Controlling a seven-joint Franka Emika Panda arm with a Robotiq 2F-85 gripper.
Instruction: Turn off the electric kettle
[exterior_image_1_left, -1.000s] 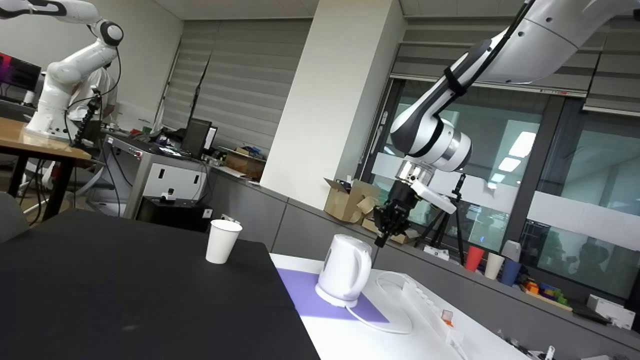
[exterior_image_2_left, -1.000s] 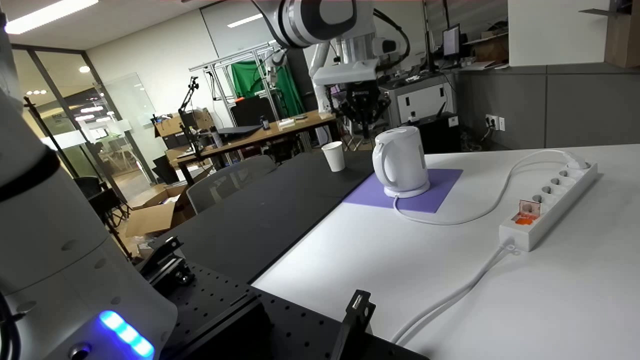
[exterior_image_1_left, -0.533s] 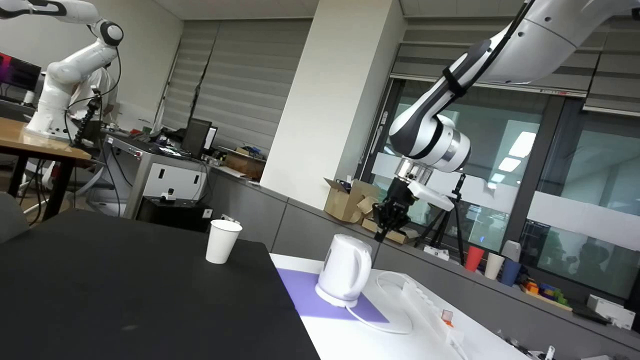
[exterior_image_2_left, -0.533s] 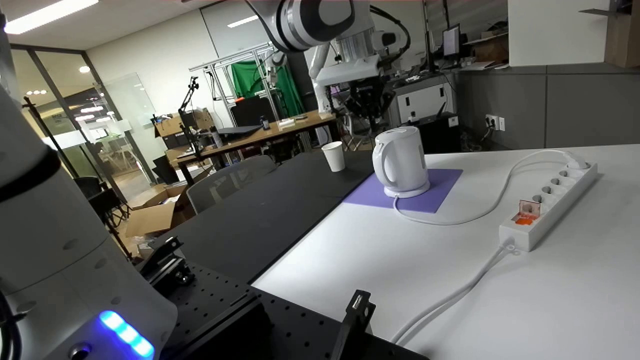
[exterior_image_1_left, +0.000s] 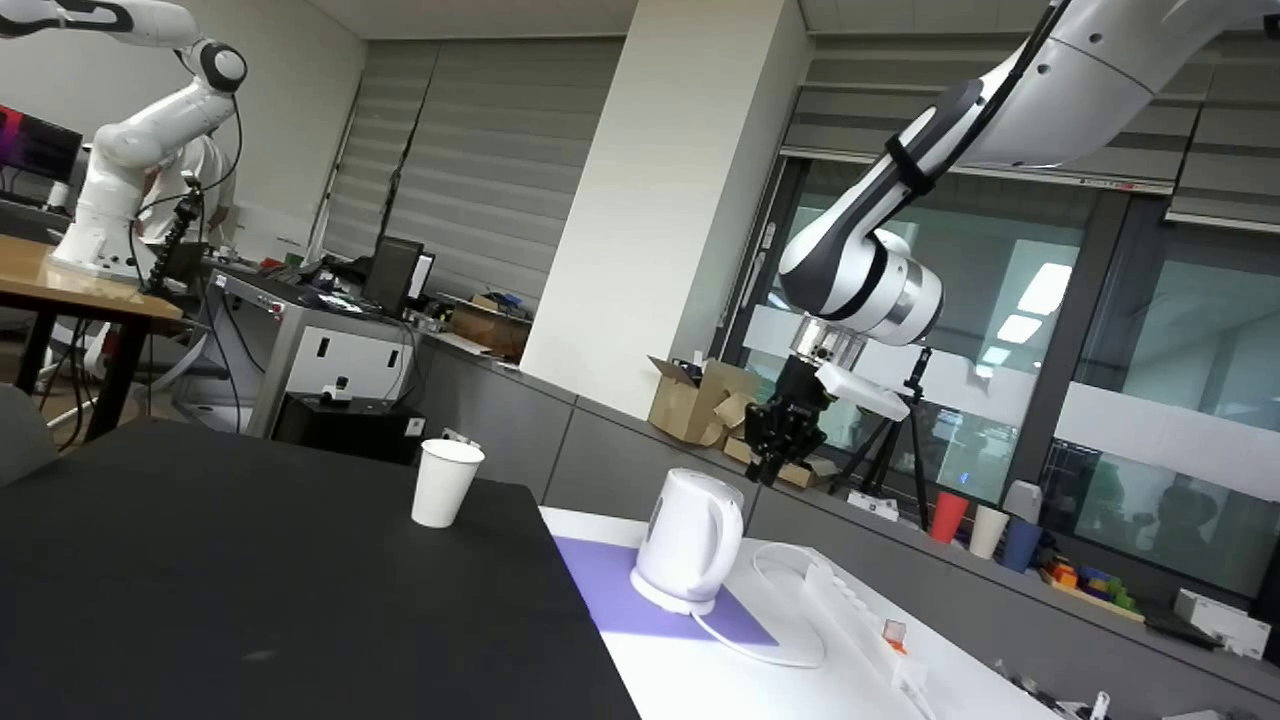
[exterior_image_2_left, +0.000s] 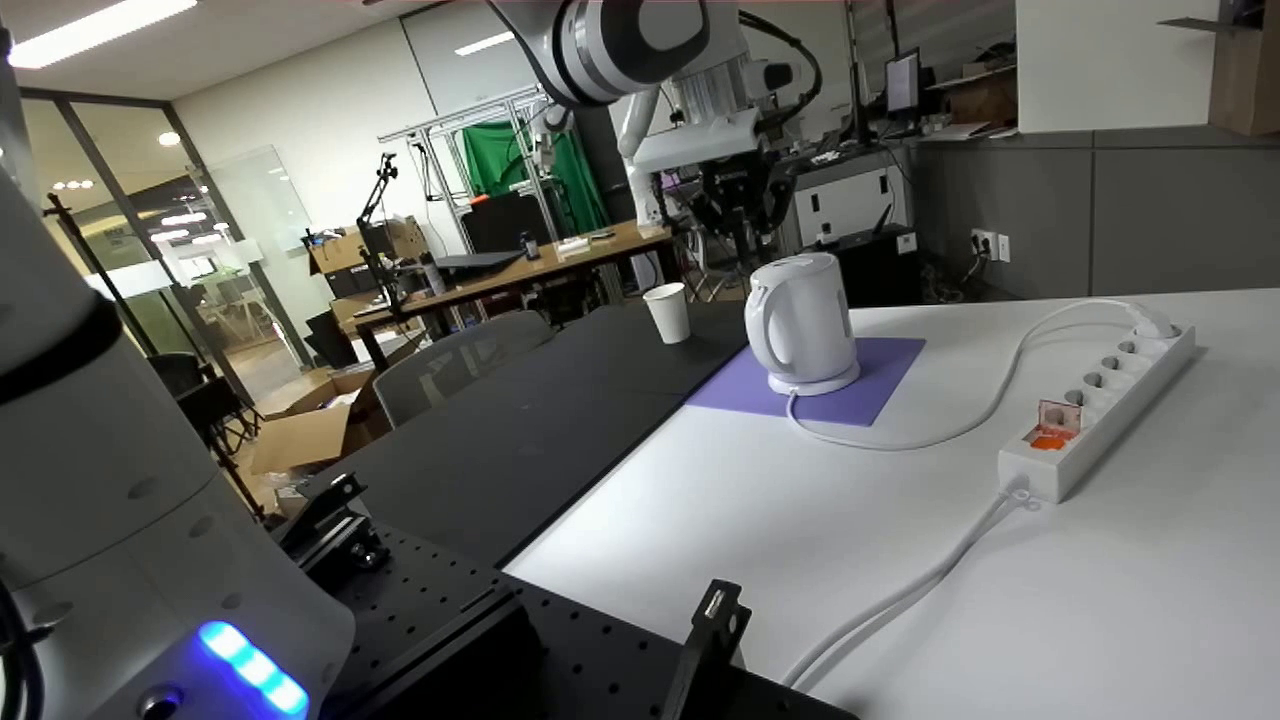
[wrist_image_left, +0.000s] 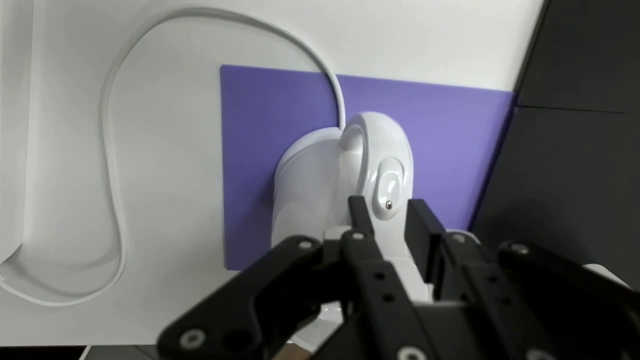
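The white electric kettle stands upright on a purple mat; both also show in an exterior view, the kettle and the mat. In the wrist view the kettle lies under my fingers, its handle pointing up the picture. An oval switch with a small shiny dot sits on the handle. My gripper is partly open, with a gap between the fingers and nothing held. It hovers above the kettle, fingers pointing down, in both exterior views. The kettle's top is partly hidden by the fingers.
A white cord runs from the kettle to a white power strip with an orange switch under a raised clear cover. A white paper cup stands on the black table beside the kettle.
My gripper has tilted a little and risen slightly above the kettle, mostly in the first half second. The kettle, cup and power strip have not moved.
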